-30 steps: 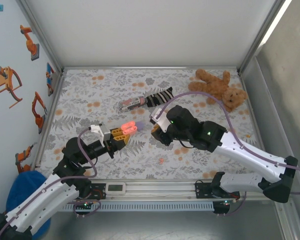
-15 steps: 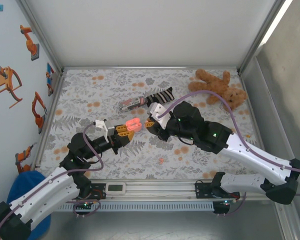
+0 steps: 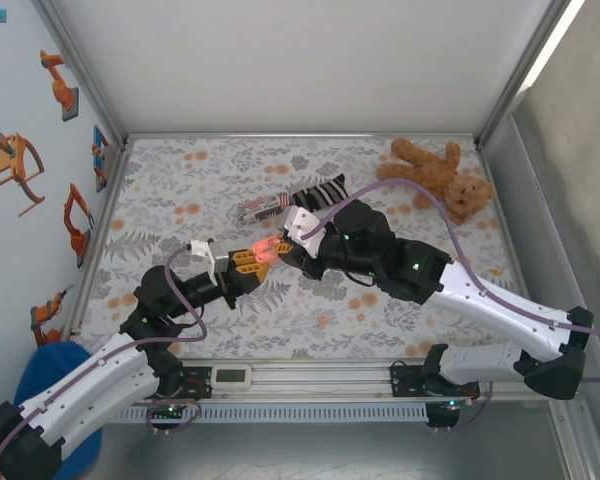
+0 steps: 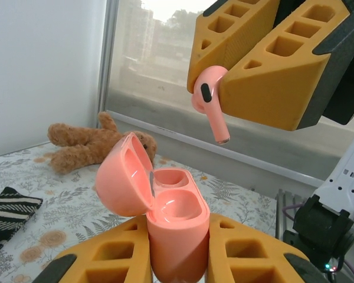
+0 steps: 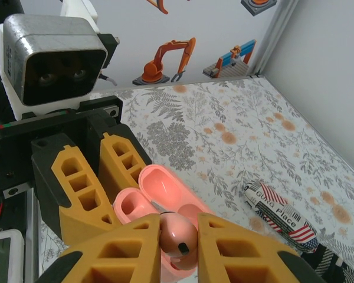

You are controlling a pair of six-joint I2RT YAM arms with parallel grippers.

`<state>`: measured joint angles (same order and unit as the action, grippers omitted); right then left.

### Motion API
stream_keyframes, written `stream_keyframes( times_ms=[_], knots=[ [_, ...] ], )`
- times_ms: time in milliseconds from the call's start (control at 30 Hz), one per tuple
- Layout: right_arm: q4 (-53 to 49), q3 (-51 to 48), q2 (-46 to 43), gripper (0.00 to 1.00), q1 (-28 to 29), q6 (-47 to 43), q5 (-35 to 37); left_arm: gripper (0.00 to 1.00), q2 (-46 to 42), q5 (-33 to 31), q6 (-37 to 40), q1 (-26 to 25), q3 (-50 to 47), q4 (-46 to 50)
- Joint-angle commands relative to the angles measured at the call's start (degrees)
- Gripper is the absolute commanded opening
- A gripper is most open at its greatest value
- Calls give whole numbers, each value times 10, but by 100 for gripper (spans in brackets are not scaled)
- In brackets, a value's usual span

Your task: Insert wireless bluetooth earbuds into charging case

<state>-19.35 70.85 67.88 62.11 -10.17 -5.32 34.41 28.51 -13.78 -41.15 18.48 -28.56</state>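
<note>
Top view: your left gripper pinches the open salmon-pink charging case in the air over the tabletop, a little left of its middle, and your right gripper comes in from the right, tips just beside the case. Left wrist: the case stands upright, clamped between orange fingers, with its lid swung open to the left and two glossy wells bare; above it, apart, the right jaws squeeze the earbud, glossy pink with a dark oval and its stem pointing down. Right wrist: the earbud's round head sits gripped directly over the open case.
</note>
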Motion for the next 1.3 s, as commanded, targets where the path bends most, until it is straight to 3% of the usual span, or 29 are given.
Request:
stream_keyframes(
  times_ms=[0, 533, 1033, 1267],
  knots=[
    [19, 25, 11, 19, 8, -18, -8, 0, -2, 14, -6, -3, 6, -26],
    [21, 41, 54, 19, 26, -27, 2, 0, -8, 15, 0, -4, 7, -21],
    [-2, 32, 52, 20, 30, -19, -31, 0, -15, 9, 2, -4, 7, -15],
    [-1, 29, 42, 31, 31, -8, -38, 0, -15, 8, 3, -5, 7, -13]
  ],
)
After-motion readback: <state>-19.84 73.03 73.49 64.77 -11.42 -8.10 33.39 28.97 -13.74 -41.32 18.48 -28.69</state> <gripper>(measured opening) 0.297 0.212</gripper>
